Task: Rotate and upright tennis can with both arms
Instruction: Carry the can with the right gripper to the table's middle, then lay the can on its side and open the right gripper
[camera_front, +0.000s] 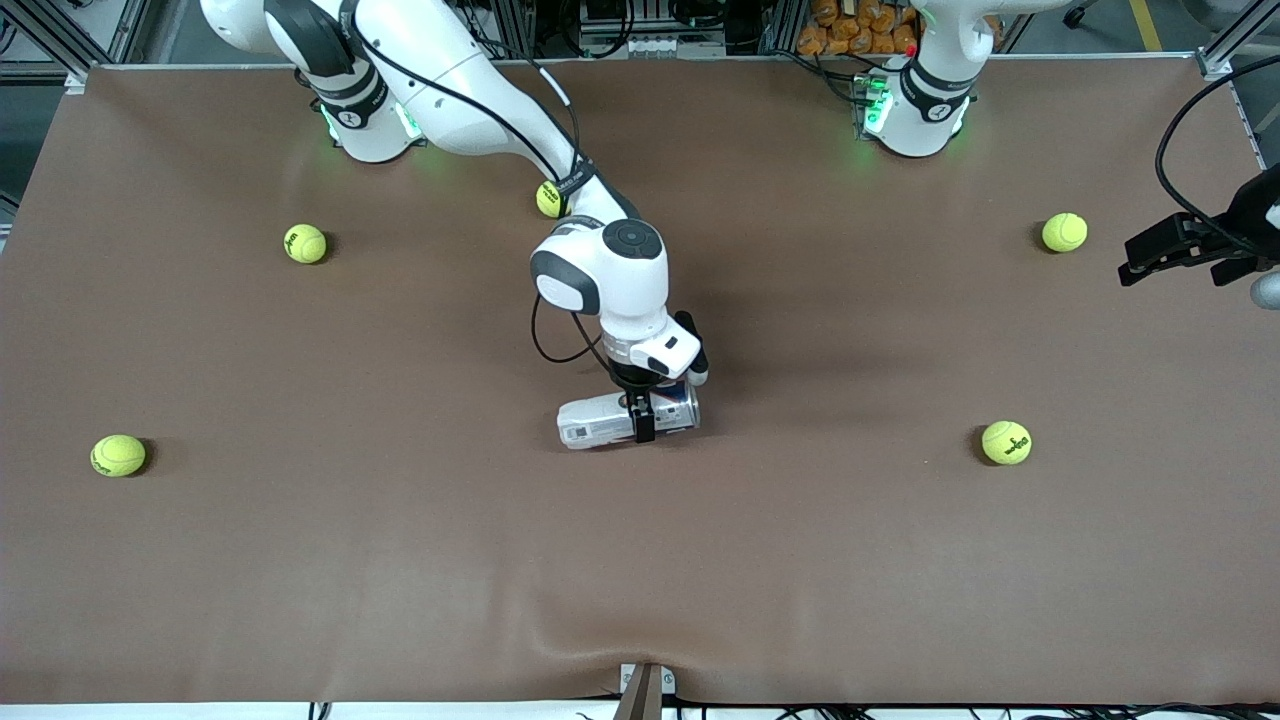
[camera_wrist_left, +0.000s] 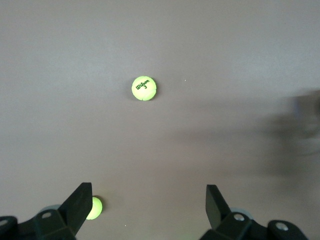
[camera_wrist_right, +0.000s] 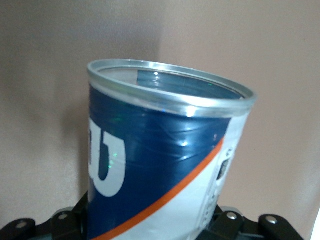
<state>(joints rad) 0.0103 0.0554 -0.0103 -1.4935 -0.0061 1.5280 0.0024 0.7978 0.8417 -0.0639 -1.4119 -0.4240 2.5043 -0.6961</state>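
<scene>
The tennis can (camera_front: 600, 422) lies on its side in the middle of the brown table (camera_front: 400, 560). Its navy, silvery-rimmed end points toward the left arm's end of the table. My right gripper (camera_front: 643, 413) is down over the can near that rim end and straddles it. In the right wrist view the can (camera_wrist_right: 165, 150) fills the space between the jaws, open mouth toward the camera, and it looks empty. My left gripper (camera_front: 1125, 262) waits high over the left arm's end of the table, open and empty, as the left wrist view (camera_wrist_left: 148, 192) also shows.
Several yellow-green tennis balls lie scattered on the table: one (camera_front: 548, 199) by the right arm's forearm, two (camera_front: 305, 243) (camera_front: 118, 455) toward the right arm's end, two (camera_front: 1064, 232) (camera_front: 1006, 442) toward the left arm's end. The left wrist view shows two balls (camera_wrist_left: 144, 88) (camera_wrist_left: 93, 207).
</scene>
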